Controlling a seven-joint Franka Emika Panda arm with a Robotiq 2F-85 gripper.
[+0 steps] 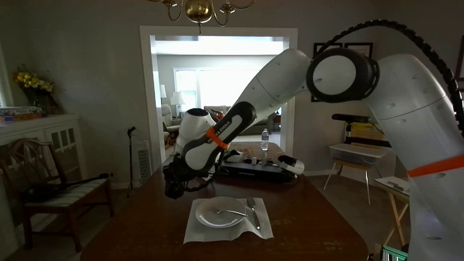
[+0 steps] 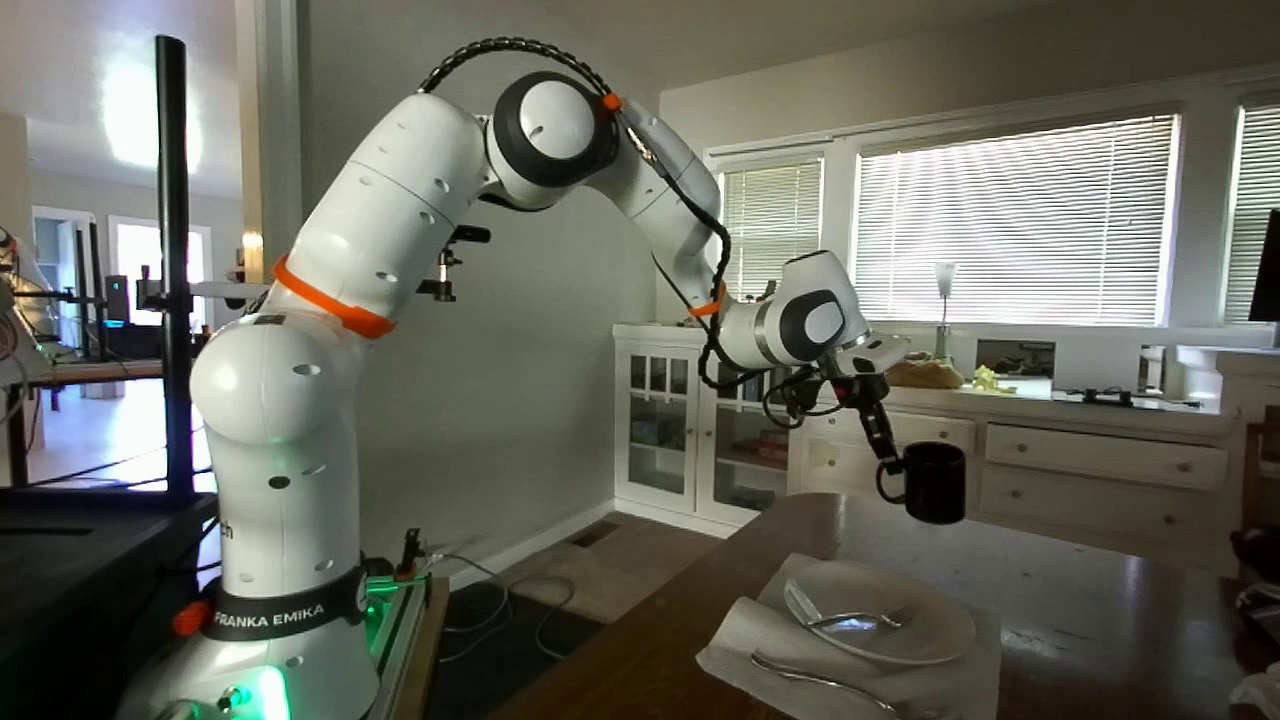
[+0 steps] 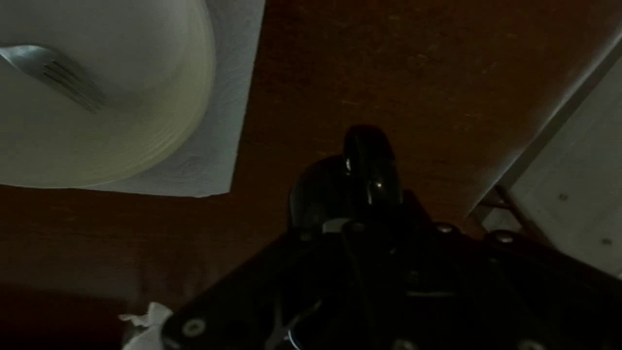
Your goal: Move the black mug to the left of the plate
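The squat black mug (image 2: 936, 486) hangs upright from my gripper (image 2: 888, 464), apparently above the table. The gripper is shut on it at the handle side, near the top. In an exterior view the dark mug (image 1: 174, 189) is beyond and to the left of the white plate (image 1: 203, 218). In the wrist view the mug (image 3: 318, 192) and its handle (image 3: 371, 165) are very dark, and the fingertips (image 3: 342, 228) are hard to make out. There the plate (image 3: 194, 112) lies at the upper left, apart from the mug. The plate also shows in an exterior view (image 2: 945, 640).
A pale placemat (image 1: 194, 235) lies under the plate. A fork (image 1: 232, 211) rests on the plate; a spoon lies beside it. A black boxy object (image 1: 250, 172), a white headset (image 1: 293, 165) and a bottle (image 1: 265, 140) stand at the table's back.
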